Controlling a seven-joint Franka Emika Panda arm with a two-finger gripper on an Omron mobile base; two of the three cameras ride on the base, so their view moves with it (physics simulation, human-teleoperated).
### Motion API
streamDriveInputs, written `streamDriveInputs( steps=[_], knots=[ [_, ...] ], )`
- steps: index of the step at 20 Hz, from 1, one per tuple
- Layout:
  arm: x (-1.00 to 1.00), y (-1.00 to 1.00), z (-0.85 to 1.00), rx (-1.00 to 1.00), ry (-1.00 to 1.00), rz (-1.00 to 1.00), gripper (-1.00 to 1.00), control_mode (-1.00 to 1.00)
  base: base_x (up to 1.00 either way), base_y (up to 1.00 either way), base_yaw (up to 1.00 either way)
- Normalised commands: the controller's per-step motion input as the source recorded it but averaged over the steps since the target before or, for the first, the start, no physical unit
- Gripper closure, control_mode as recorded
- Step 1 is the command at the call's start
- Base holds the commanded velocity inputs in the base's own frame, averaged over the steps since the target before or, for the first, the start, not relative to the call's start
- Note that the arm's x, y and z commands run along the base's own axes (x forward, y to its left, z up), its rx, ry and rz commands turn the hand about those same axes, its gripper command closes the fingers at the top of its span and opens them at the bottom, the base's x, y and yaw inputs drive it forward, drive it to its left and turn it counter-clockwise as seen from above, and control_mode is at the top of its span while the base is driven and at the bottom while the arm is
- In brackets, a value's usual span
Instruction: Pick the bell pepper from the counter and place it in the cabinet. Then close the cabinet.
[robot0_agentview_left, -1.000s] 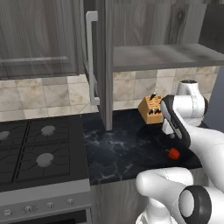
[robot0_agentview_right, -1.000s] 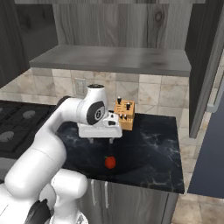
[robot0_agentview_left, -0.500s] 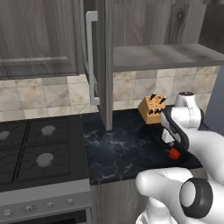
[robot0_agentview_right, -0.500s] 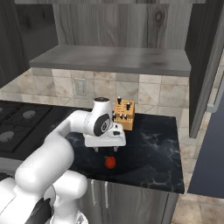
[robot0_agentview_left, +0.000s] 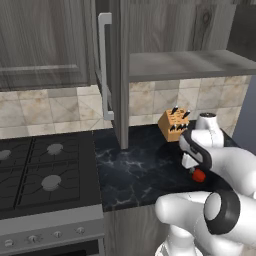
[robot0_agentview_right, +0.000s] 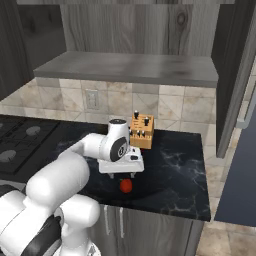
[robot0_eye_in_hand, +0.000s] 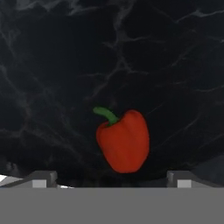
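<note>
The bell pepper (robot0_eye_in_hand: 124, 142) is small, glossy red with a green stem, and lies on the black veined counter (robot0_eye_in_hand: 65, 65) near its front edge. My gripper (robot0_eye_in_hand: 113, 179) hangs just above it, open wide, with one fingertip on each side and nothing between them. From the right base the gripper (robot0_agentview_right: 123, 175) points down over the bell pepper (robot0_agentview_right: 125, 186). From the left base the bell pepper (robot0_agentview_left: 199, 175) peeks out under the gripper (robot0_agentview_left: 192, 169). The cabinet (robot0_agentview_left: 180, 65) above stands open, its grey shelf bare, its left door (robot0_agentview_left: 112, 75) swung out.
A tan knife block (robot0_agentview_right: 141, 132) stands at the back of the counter (robot0_agentview_right: 175, 170), just behind my hand. The black gas stove (robot0_agentview_left: 45, 170) adjoins the counter (robot0_agentview_left: 140, 175) on the left. The cabinet's right door (robot0_agentview_right: 235, 75) hangs open at the right.
My hand has come down and toward the counter's front edge, ending right over the pepper. The fingers stay open. The pepper has not moved.
</note>
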Motion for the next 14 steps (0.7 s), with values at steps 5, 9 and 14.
streamDriveInputs(
  steps=[5, 9, 14],
  knots=[
    [0.0, 0.0, -0.32, 0.0, 0.05, 0.0, -1.0, -1.0, 0.0, 0.0, 0.0],
    [0.0, 0.0, -0.32, 0.0, 0.06, 0.0, -1.0, -1.0, 0.0, 0.0, 0.0],
    [0.0, -0.01, -0.27, 0.0, 0.02, 0.0, -1.0, -1.0, 0.0, 0.0, 0.0]
  ],
)
